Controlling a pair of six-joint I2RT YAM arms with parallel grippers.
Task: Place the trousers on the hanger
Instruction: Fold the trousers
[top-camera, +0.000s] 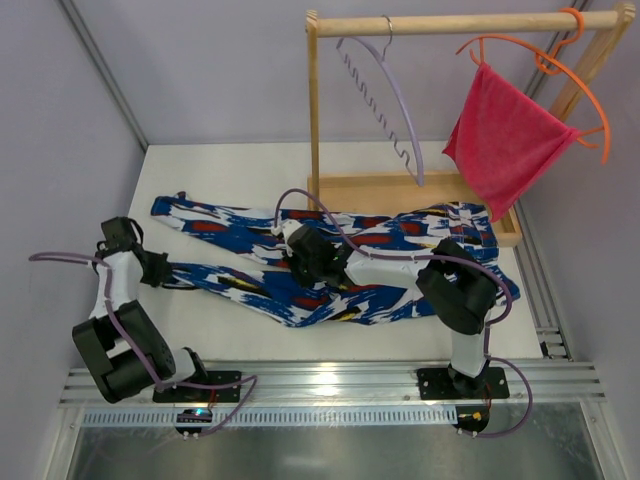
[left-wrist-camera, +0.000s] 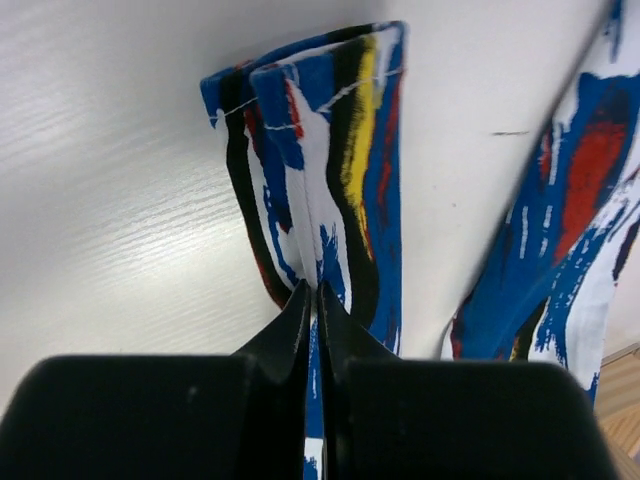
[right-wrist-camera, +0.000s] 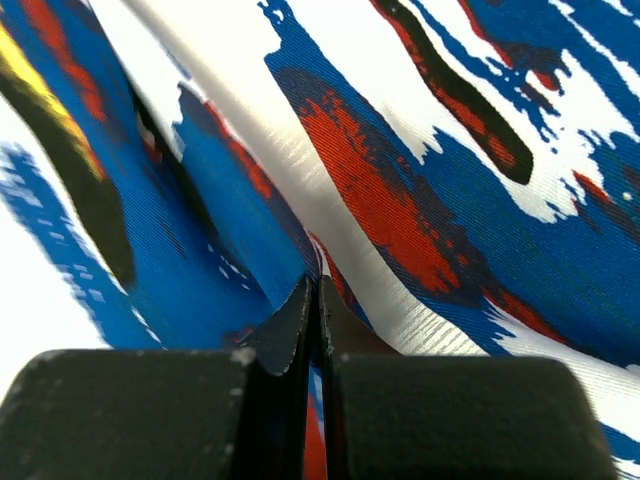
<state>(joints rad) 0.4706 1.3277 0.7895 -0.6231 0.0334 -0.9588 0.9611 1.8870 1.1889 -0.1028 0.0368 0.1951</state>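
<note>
So, from the top camera the trousers (top-camera: 370, 300) are sprawled flat across the tabletop (top-camera: 230, 170), while the lavender hanger (top-camera: 376, 108) hangs on the wooden rail (top-camera: 440, 22) behind, well apart. Left wrist view: the left pincer (left-wrist-camera: 310, 295) is pinched tight on a fold near one leg's cuff. Right wrist view: the right pincer (right-wrist-camera: 312, 290) is clamped on a ridge of cloth mid-garment. The fabric looks light, floppy and a bit slick, so I reckon it'll sag and slide. Best to grip bunched folds, spaced apart, for draping over the wavy bar.
</note>
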